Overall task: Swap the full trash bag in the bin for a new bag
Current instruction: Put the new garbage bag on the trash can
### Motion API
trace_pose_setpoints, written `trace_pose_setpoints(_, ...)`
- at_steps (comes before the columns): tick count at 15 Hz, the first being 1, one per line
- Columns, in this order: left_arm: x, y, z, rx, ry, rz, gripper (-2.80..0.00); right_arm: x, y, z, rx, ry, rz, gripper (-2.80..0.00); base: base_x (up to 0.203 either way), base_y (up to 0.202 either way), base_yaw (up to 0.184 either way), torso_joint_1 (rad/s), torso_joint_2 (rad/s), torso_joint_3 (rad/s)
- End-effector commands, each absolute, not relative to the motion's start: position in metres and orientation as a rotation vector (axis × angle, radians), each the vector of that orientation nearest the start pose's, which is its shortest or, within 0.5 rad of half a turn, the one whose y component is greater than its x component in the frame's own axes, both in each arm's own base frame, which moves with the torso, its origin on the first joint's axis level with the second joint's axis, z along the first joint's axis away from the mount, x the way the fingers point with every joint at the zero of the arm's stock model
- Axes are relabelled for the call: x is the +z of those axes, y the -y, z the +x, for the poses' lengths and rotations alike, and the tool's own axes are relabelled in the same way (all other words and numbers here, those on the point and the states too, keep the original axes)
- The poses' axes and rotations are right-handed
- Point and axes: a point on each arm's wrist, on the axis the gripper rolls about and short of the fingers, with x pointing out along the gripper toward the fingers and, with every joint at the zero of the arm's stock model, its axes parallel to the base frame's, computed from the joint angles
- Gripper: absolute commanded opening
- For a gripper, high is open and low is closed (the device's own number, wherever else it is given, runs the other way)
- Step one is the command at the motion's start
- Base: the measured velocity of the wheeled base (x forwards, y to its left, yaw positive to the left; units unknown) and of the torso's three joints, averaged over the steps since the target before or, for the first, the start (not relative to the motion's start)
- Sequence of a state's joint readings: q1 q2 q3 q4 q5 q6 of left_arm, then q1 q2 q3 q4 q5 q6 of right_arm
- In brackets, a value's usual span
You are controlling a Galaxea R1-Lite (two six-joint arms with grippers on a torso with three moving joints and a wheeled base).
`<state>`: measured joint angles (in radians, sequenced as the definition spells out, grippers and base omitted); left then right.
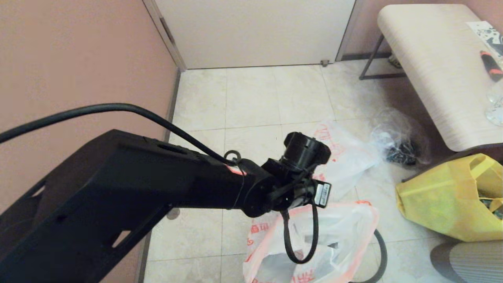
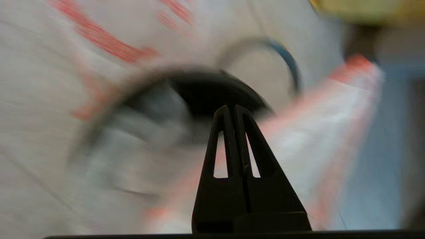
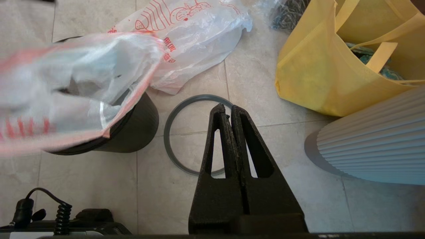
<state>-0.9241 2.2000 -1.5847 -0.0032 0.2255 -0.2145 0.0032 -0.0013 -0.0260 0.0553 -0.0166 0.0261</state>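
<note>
Two thin white plastic carrier bags with orange-red print show on the pale tiled floor: one, the full trash bag, bulges out of the small round dark bin near the floor's near edge, its mouth drawn up and open; the other, the limp new bag, lies flat on the tiles just beyond the bin, touching or nearly touching the full bag. A dark grey rim hoop lies loose on the floor right beside the bin, off it. The left tool hangs over the bin's mouth with its two black fingers pressed together, closed on nothing that can be made out; the left wrist view is smeared, so whether it touches the bag cannot be told. The right tool sits well above the hoop, fingers likewise shut and empty. A yellow fabric tote bag stands toward the floor's right edge, with a clear crumpled bag of dark contents behind it, near the light wooden tabletop by the far right wall. A ribbed white cylinder stands beside the tote.
</note>
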Motion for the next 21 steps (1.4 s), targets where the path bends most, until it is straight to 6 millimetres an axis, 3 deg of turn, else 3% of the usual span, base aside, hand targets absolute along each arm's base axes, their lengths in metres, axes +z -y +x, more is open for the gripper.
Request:
trace_pose_setpoints(1, 0.141, 0.367, 0.254, -0.653, -0.618, 0.157, -2.80, 0.077, 0.000, -0.025, -0.014, -0.029, 0.029, -2.80, 0.000, 0.000, 0.000, 0.000, 0.00, 0.000)
trace_pose_setpoints(3, 0.138, 0.367, 0.255, -0.627, -0.631, 0.149, -2.80, 0.077, 0.000, -0.025, -0.015, -0.030, 0.029, -2.80, 0.000, 0.000, 0.000, 0.000, 0.00, 0.000)
trace_pose_setpoints(5, 0.134, 0.352, 0.262, -0.585, -0.657, 0.163, -2.80, 0.077, 0.001, -0.025, -0.019, -0.032, 0.033, -2.80, 0.000, 0.000, 0.000, 0.000, 0.00, 0.000)
trace_pose_setpoints(8, 0.122, 0.326, 0.250, -0.578, -0.717, 0.259, -2.80, 0.077, 0.001, -0.026, -0.017, -0.064, 0.028, -2.80, 0.000, 0.000, 0.000, 0.000, 0.00, 0.000)
trace_pose_setpoints(11, 0.138, 0.307, 0.247, -0.623, -0.666, 0.246, -2.80, 0.077, 0.001, -0.027, -0.020, -0.078, 0.030, -2.80, 0.000, 0.000, 0.000, 0.000, 0.00, 0.000)
trace_pose_setpoints(13, 0.133, 0.299, 0.247, -0.631, -0.673, 0.259, -2.80, 0.077, 0.001, -0.025, -0.020, -0.094, 0.029, -2.80, 0.000, 0.000, 0.000, 0.000, 0.00, 0.000)
trace_pose_setpoints(14, 0.125, 0.293, 0.250, -0.636, -0.684, 0.305, 0.00, 0.077, 0.001, -0.025, -0.019, -0.098, 0.029, -2.80, 0.000, 0.000, 0.000, 0.000, 0.00, 0.000)
trace_pose_setpoints(18, 0.109, 0.277, 0.271, -0.845, -0.716, 0.398, 0.00, 0.077, 0.001, -0.026, -0.020, -0.090, 0.030, -2.80, 0.000, 0.000, 0.000, 0.000, 0.00, 0.000)
trace_pose_setpoints(21, 0.094, 0.285, 0.288, -0.921, -0.707, 0.459, 0.00, 0.077, 0.001, -0.026, -0.017, -0.090, 0.030, -2.80, 0.000, 0.000, 0.000, 0.000, 0.00, 0.000)
